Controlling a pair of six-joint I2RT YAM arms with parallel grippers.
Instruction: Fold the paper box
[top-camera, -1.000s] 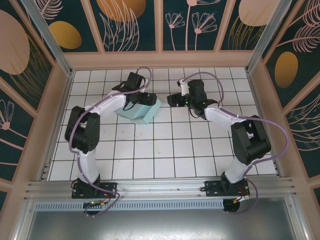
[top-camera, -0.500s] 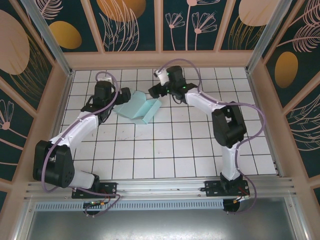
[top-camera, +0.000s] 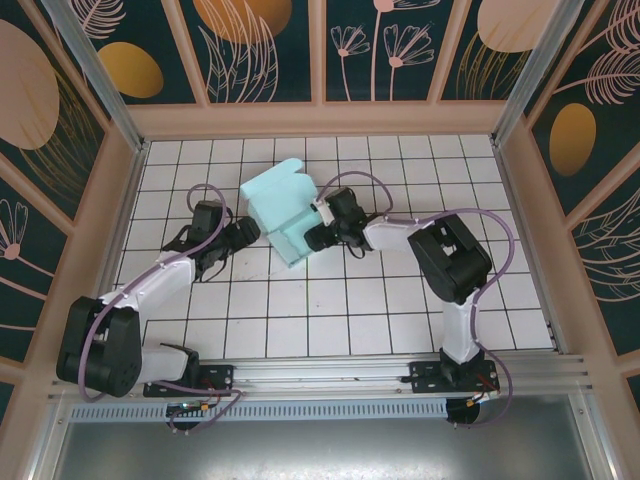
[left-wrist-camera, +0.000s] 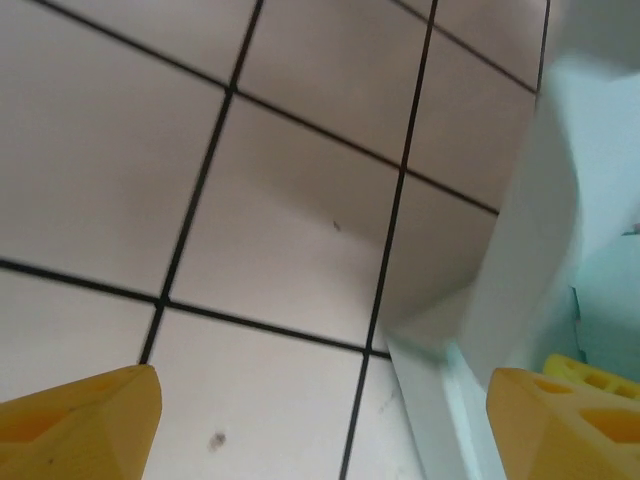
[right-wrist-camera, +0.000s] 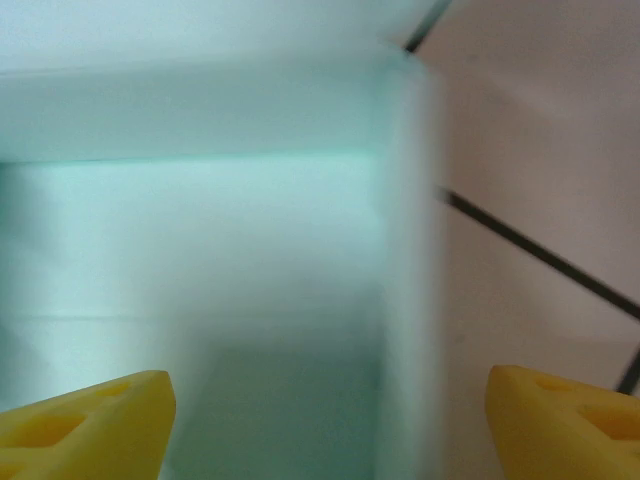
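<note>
The paper box (top-camera: 280, 200) is a pale turquoise card shape, standing partly opened on the tiled floor left of the middle. My left gripper (top-camera: 248, 232) lies low at the box's lower left side, open. In the left wrist view its yellow fingertips (left-wrist-camera: 85, 420) stand wide apart over bare tiles, and the box wall (left-wrist-camera: 570, 200) rises beside the right one. My right gripper (top-camera: 312, 238) is at the box's lower right corner, open. In the right wrist view a box panel (right-wrist-camera: 200, 250) and its upright edge sit between the spread fingertips (right-wrist-camera: 560, 420), blurred.
White tiles with black grout (top-camera: 330, 300) cover the floor in front of the box. A wooden frame (top-camera: 320, 120) with dark patterned panels encloses the back and both sides. A metal rail (top-camera: 320, 375) carries the arm bases at the near edge.
The box has stayed about where it was and now stands taller, more opened. Both grippers have come down from the back row to flank its lower corners.
</note>
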